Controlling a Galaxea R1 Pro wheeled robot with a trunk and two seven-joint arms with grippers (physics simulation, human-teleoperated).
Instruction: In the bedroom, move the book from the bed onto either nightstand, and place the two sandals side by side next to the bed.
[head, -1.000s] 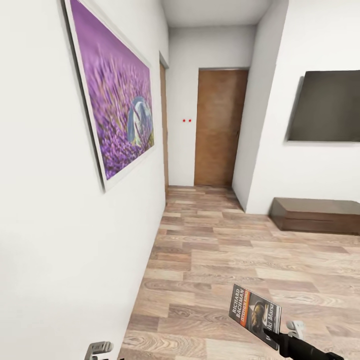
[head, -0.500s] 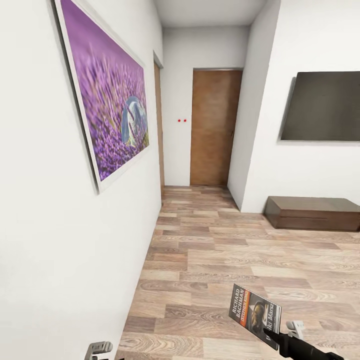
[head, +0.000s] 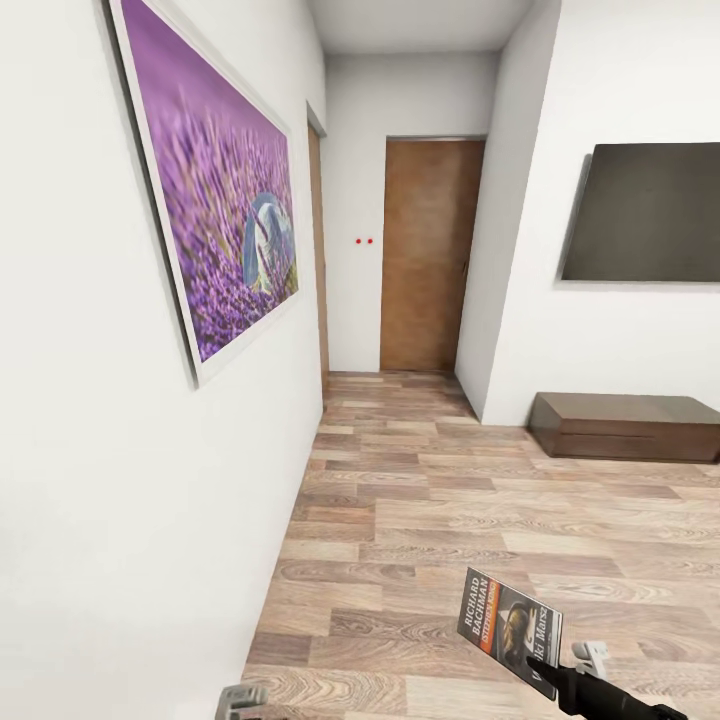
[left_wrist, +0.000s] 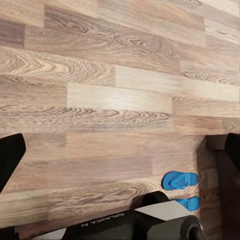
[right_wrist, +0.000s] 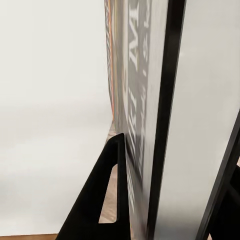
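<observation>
The book (head: 510, 628), a dark paperback with an orange band and white lettering, hangs upright over the wood floor at the lower right of the head view. My right gripper (head: 543, 678) is shut on its lower corner. In the right wrist view the book (right_wrist: 145, 100) is edge-on between the black fingers (right_wrist: 102, 195). My left gripper (left_wrist: 122, 145) points down at the floor, open, with nothing between its fingers. The two sandals (left_wrist: 180, 180), bright blue, lie close together on the floor beside a dark brown edge (left_wrist: 222, 195). The bed and nightstand are out of view.
A white wall with a large purple picture (head: 225, 200) runs close along my left. Ahead, a short passage ends at a brown door (head: 430, 255). On the right wall hangs a dark screen (head: 645, 212) above a long low brown cabinet (head: 625, 425). Open wood floor (head: 450, 500) lies between.
The camera first turned slightly right, then stayed still. The grey part of my left arm at the bottom edge slid to the right. The book and right gripper kept their place.
</observation>
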